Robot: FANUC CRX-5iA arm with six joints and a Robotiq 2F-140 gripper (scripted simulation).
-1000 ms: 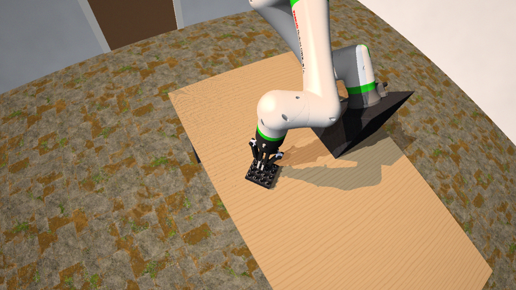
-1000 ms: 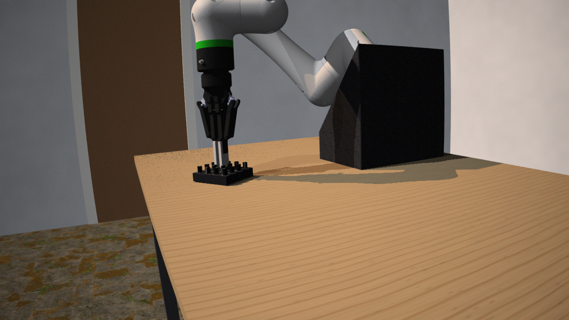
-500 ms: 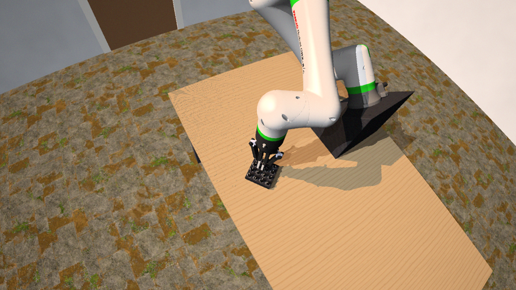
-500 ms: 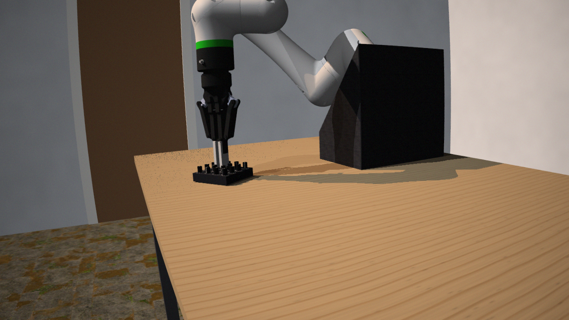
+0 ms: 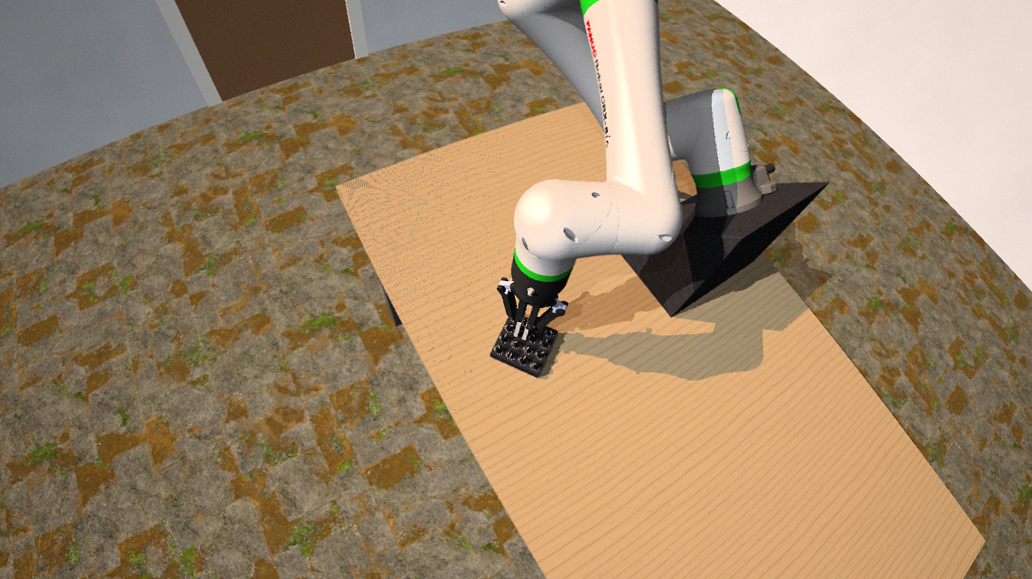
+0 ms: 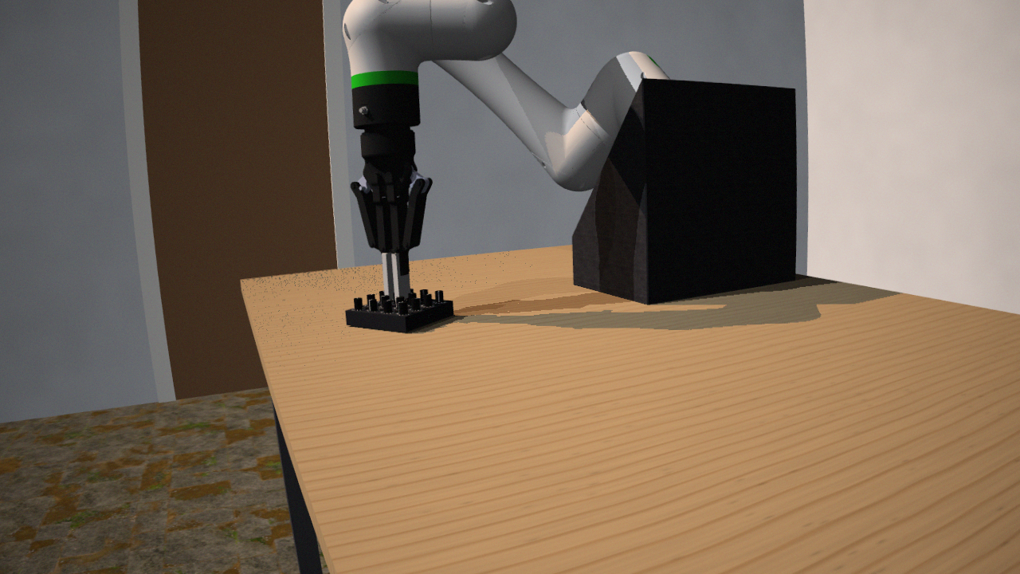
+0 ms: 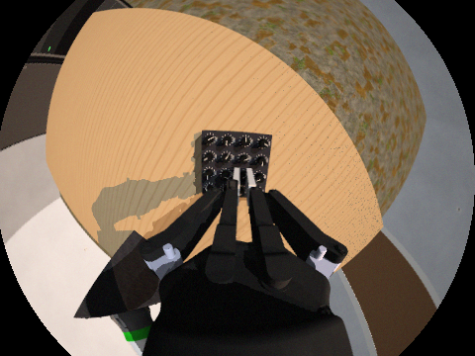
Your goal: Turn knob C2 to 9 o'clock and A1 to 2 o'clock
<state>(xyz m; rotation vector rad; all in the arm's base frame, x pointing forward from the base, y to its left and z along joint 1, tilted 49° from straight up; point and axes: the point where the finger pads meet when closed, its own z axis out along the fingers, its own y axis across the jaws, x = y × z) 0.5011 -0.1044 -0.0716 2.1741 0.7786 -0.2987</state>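
Jaws point down at the level, squarish knob box (image 5: 515,365) (image 6: 377,320) (image 7: 218,148); whether they grip, I cannot tell.

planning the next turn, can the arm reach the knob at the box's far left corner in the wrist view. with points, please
Probably yes: that corner knob (image 7: 210,139) stands uncovered, though the end effector (image 5: 521,334) (image 6: 396,296) (image 7: 242,176) would likely have to lift clear of neighbouring knobs first.

Wood-grain tabletop (image 5: 704,458) (image 6: 641,428) (image 7: 148,74): black knob box (image 5: 516,365) (image 6: 376,320) (image 7: 199,163) sits flat near one edge, dark angular arm pedestal (image 5: 676,296) (image 6: 720,192) (image 7: 106,287) well apart.
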